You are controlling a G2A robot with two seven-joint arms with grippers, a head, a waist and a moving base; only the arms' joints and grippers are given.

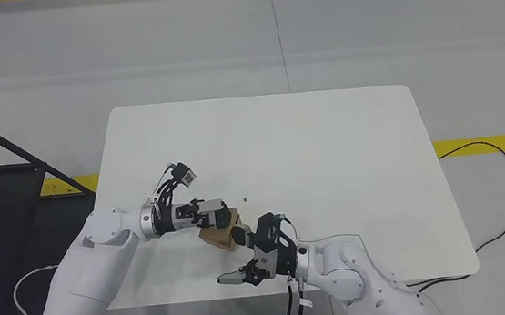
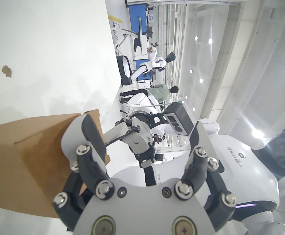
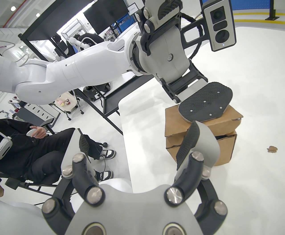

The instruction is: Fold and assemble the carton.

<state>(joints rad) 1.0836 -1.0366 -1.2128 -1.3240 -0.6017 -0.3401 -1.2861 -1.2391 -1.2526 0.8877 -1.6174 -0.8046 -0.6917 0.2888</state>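
1. Resting on the white worktop [image 1: 343, 149], the small brown cardboard carton [image 3: 224, 149] is already box-shaped. Its top flap is folded over the body, with a dark gap left under one edge of the flap.
2. It is probably light, thin board: stiff across each panel, ready to hinge at the creases, and easy to dent or slide. Broad, gentle pressure on the flat panels seems wiser than pinching an edge, with the body steadied from one side while the flap is seated.
3. The left jaws stand wide apart and grip nothing. One ribbed black pad [image 3: 204, 100] lies flat on top of the carton's flap, and the other is raised well above the carton.
4. The right jaws are also spread wide and hold nothing. One pad [image 3: 189, 142] sits just beside the carton's side wall, though whether it touches I cannot tell. The other is well clear of the carton.
5. A tiny brown scrap [image 3: 272, 149] lies on the worktop, near the carton but apart from it.
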